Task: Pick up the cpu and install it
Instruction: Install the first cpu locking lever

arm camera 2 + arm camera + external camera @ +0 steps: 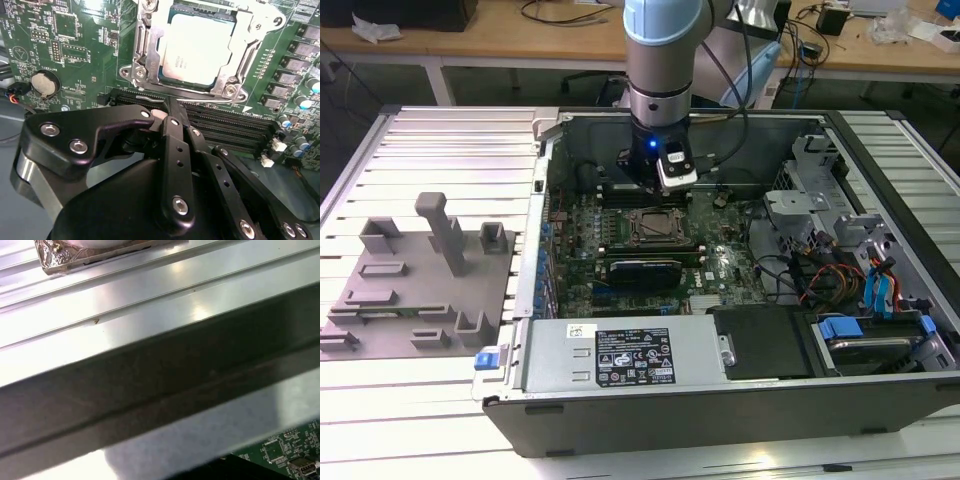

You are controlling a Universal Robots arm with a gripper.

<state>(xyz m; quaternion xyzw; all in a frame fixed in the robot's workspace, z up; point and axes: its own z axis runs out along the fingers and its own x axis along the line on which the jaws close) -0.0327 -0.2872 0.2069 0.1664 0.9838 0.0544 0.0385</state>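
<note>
cpu (200, 50) in socket, beyond pincer (167, 112)

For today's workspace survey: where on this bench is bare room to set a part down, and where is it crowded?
Free: the ribbed metal table behind the grey fixture plate, and the strip in front of it. Crowded: inside the computer case, where the gripper hangs by the socket frame holding the cpu.
</note>
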